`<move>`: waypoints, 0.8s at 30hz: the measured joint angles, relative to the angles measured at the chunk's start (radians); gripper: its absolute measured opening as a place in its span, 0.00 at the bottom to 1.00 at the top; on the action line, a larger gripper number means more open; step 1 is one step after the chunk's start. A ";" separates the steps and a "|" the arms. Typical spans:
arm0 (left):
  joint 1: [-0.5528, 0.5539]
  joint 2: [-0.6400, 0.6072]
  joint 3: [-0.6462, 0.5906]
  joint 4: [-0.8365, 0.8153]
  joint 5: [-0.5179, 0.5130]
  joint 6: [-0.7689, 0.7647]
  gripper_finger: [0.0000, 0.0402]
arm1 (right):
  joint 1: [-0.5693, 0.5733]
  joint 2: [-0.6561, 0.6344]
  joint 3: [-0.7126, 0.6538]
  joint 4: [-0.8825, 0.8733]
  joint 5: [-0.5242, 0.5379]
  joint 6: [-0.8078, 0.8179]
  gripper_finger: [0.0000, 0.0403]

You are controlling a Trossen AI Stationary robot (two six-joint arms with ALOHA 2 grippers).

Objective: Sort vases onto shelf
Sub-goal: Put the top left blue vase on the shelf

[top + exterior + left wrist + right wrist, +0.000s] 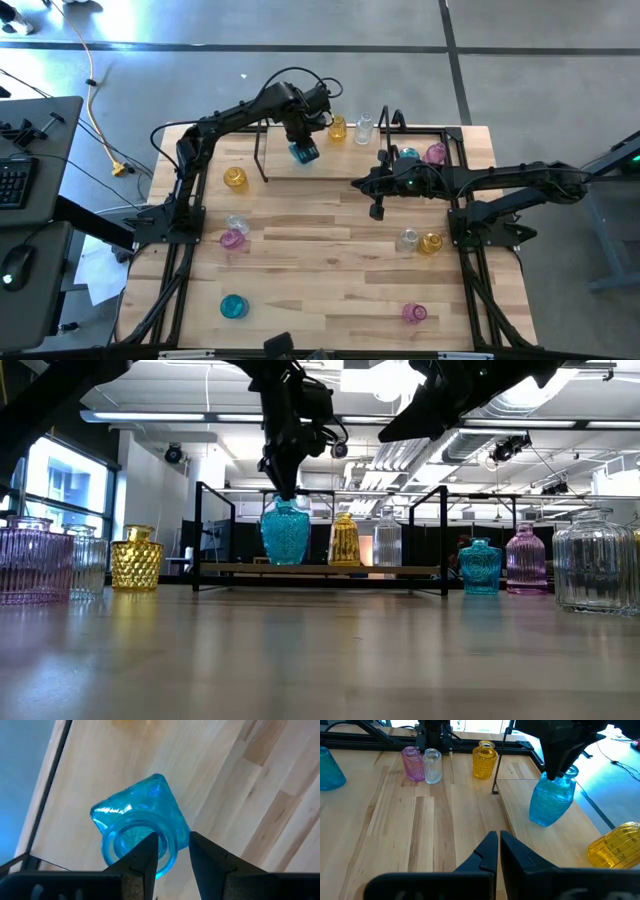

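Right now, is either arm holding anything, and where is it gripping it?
The left gripper holds a blue vase by its neck rim, one jaw inside the mouth. The right gripper is shut and empty.

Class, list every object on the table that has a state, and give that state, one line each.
Left hand: shut on the teal vase's rim.
Teal vase: held tilted over the shelf.
Right hand: shut, empty, above the table.
Shelf: upright, carrying a yellow vase and a clear vase.
Loose vases on the table: standing upright, not yet sorted.
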 joint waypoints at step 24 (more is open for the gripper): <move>0.000 0.000 -0.001 0.026 -0.126 0.111 0.25 | -0.001 0.000 0.000 0.000 0.000 -0.018 0.00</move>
